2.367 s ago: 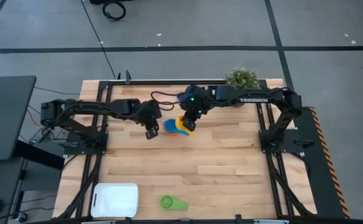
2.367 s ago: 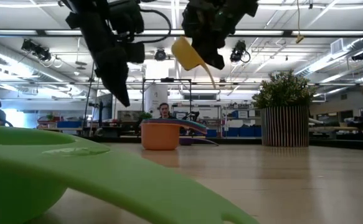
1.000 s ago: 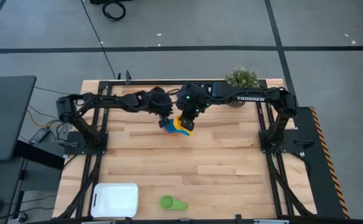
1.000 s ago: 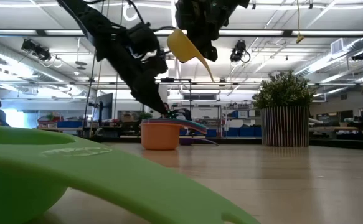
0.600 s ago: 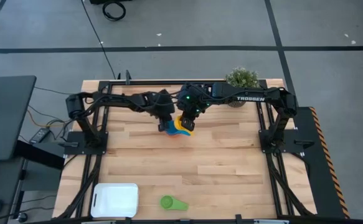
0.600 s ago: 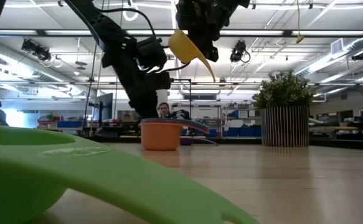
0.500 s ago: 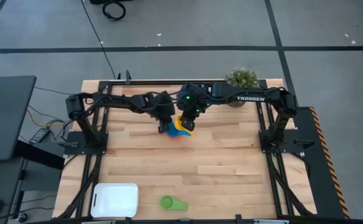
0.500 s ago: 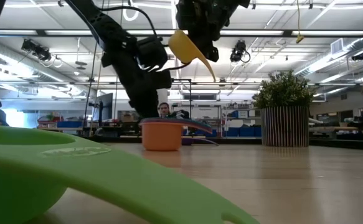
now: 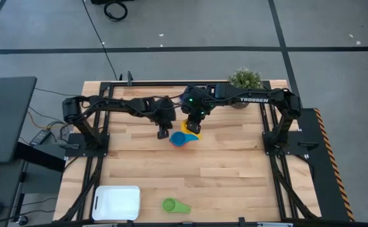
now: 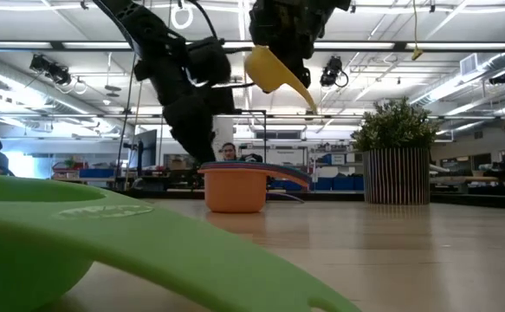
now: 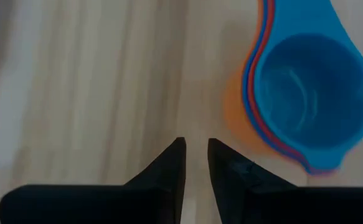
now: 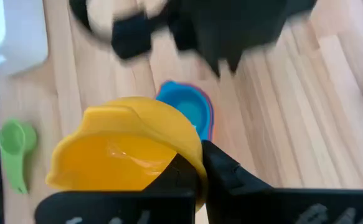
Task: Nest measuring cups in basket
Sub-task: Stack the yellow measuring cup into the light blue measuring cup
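the right gripper (image 12: 198, 163) is clamping its fingers on a yellow plastic measuring cup (image 12: 126, 150), holding it above a bright blue round scoop (image 11: 306, 106) sitting topmost in an orange-based nested stack (image 10: 234, 186) on the wooden table (image 9: 234, 164), while the left gripper (image 11: 195, 155), fingers nearly together and empty, is hovering just beside that stack.

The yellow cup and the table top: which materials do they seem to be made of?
The yellow cup, held by the right gripper, looks like smooth moulded plastic: even colour, soft glossy highlights. The table top looks like pale wood with a matte finish: parallel plank strips and grain lines.
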Robot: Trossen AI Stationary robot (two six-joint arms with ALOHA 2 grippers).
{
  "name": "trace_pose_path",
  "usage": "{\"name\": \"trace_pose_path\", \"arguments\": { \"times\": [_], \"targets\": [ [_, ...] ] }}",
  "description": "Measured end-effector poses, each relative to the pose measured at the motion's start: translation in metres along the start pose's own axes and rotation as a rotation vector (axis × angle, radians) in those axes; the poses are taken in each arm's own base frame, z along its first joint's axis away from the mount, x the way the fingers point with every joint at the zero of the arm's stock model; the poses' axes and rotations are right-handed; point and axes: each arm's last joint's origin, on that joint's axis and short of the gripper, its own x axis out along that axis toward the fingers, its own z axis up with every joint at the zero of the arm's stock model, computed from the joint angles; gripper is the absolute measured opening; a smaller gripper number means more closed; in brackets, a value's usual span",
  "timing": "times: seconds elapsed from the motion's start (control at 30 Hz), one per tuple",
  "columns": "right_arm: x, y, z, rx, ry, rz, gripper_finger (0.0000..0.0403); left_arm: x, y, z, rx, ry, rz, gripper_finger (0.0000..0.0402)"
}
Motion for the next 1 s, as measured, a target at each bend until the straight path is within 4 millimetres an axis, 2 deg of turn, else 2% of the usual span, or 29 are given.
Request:
{"name": "trace_pose_path", "arguments": {
  "times": [0.23,0.47,0.57,0.7,0.8,1.0],
  "targets": [
    [0.0,-0.008,-0.004,-0.036,0.052,0.015,0.001,-0.047,0.008,-0.005,-0.04,-0.009,0.031,0.0075],
    [-0.001,-0.014,-0.001,-0.076,0.031,0.011,0.001,-0.084,0.0,-0.008,-0.093,-0.056,0.038,0.0075],
    [0.009,-0.016,0.002,-0.101,0.021,0.017,0.001,-0.096,-0.004,-0.01,-0.133,-0.067,0.033,0.0075],
    [0.031,-0.018,0.005,-0.132,0.041,0.039,0.001,-0.107,-0.01,-0.01,-0.164,-0.101,0.031,0.0075],
    [0.047,-0.021,0.003,-0.143,0.112,0.038,0.001,-0.111,-0.011,-0.01,-0.175,-0.114,0.031,0.0075],
    [0.072,-0.017,0.013,-0.236,0.227,0.038,0.001,-0.112,-0.011,-0.01,-0.202,-0.123,0.031,0.0075]
  ]
}}
